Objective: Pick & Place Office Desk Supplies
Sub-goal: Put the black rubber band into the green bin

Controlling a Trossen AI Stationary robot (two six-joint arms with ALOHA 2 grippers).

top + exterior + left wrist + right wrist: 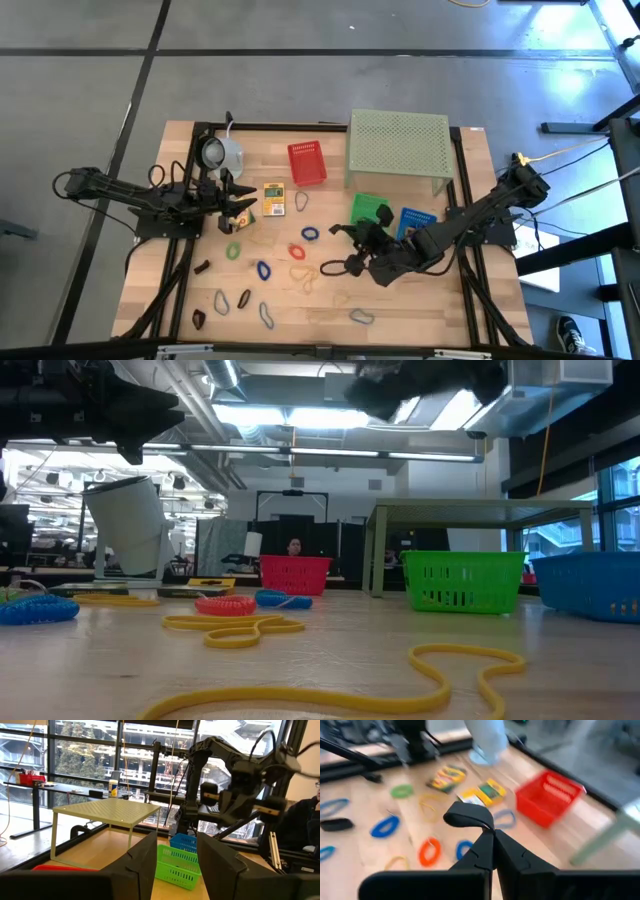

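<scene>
Right gripper (352,262), fingers pressed together on a thin black loop (468,816), raised above the middle of the pale wooden table (420,300); loop draped over the fingertips in the right wrist view, seen as a dark ring at the arm's tip from above. Directly around it, scattered on the table: red-orange loop (297,250), blue loop (309,234), second blue loop (263,270), pale yellow loops (305,279) near the centre, blue-grey loop (361,317) toward the front edge. Just beside the right arm: small green mesh basket (369,209) and small blue mesh basket (414,222), side by side. Behind them, large pale green perforated stand (398,142) on four legs.

Left gripper (243,203), held above the table's left half, fingers (142,862) parted with a clear gap and nothing between them. Just beside it: small yellow printed box (274,197), flat on the table, and another flat yellow printed item (243,212) partly under the gripper. Behind the left gripper, pale round mug-like object (222,153). Small red mesh basket (307,163) between the mug-like object and the stand. Green loop (234,250) in front of the left gripper; small dark clips (201,267) and further blue and dark loops (221,301) toward the front-left corner.

Low view: yellow loops in the foreground, person far behind the table.
</scene>
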